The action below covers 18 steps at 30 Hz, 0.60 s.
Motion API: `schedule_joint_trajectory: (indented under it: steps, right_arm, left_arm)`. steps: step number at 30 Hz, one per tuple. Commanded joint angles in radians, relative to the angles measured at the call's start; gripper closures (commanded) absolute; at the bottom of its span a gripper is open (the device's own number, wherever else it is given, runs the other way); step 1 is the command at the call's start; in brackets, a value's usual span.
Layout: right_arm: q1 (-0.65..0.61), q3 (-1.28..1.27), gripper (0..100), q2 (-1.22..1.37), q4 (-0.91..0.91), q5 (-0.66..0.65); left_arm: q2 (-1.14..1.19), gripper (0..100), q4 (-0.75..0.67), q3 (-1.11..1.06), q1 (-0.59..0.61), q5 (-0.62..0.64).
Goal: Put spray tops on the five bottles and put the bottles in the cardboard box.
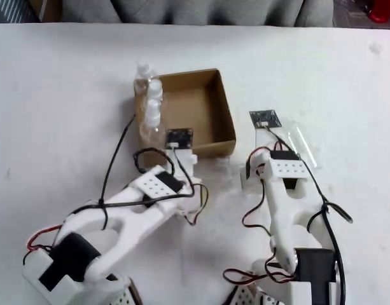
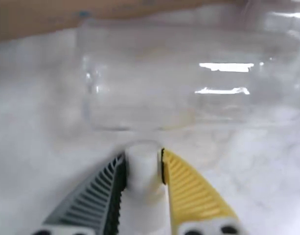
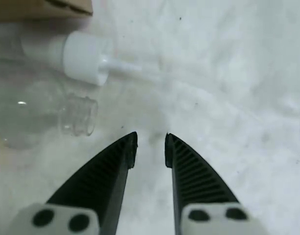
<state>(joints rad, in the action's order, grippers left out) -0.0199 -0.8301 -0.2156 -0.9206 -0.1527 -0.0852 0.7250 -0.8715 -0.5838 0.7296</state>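
The cardboard box (image 1: 193,112) stands open at mid table. Several clear bottles with white spray tops (image 1: 148,96) lie in a row along its left wall. My left gripper (image 2: 142,157) is shut on a white spray top (image 2: 142,166), close in front of a clear bottle (image 2: 179,78) lying on its side. In the high view that arm's wrist (image 1: 179,137) sits at the box's near left corner. My right gripper (image 3: 150,142) is open over bare table. Just ahead of it lie a clear open-necked bottle (image 3: 47,117) and a white spray top with its tube (image 3: 83,56).
A clear bottle (image 1: 303,143) lies on the white table to the right of the right arm's wrist (image 1: 266,119). The box's edge (image 3: 42,7) shows beside the loose spray top. Both arms' cables trail over the near half of the table.
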Motion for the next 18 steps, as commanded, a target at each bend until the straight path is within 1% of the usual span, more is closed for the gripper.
schedule_joint_trajectory:
  steps: [1,4,6,8,11,16,18]
  right_arm:
    - [0.01,0.017,93.4,-0.019,-0.033,-0.009]
    - [0.041,0.071,93.2,-0.065,-0.134,-0.02]
    - [0.071,0.14,93.2,-0.111,-0.262,-0.107]
    - [0.099,0.222,93.1,-0.15,-0.384,-0.187]
    - [0.13,0.358,92.0,-0.179,-0.515,-0.232]
    - [0.134,0.608,80.2,-0.137,-0.639,-0.315]
    - [0.136,0.7,78.2,-0.088,-0.657,-0.336]
  left_arm:
    - [-0.018,98,0.011,0.043,0.007,-0.071]
    - [-0.094,98,0.074,0.031,0.015,-0.166]
    - [-0.148,98,0.107,0.005,0.035,-0.255]
    - [-0.199,98,0.11,-0.029,0.053,-0.313]
    - [-0.259,98,0.104,-0.071,0.068,-0.331]
    - [-0.302,98,0.015,-0.137,0.068,-0.331]
    - [-0.302,98,0.008,-0.141,0.068,-0.33]
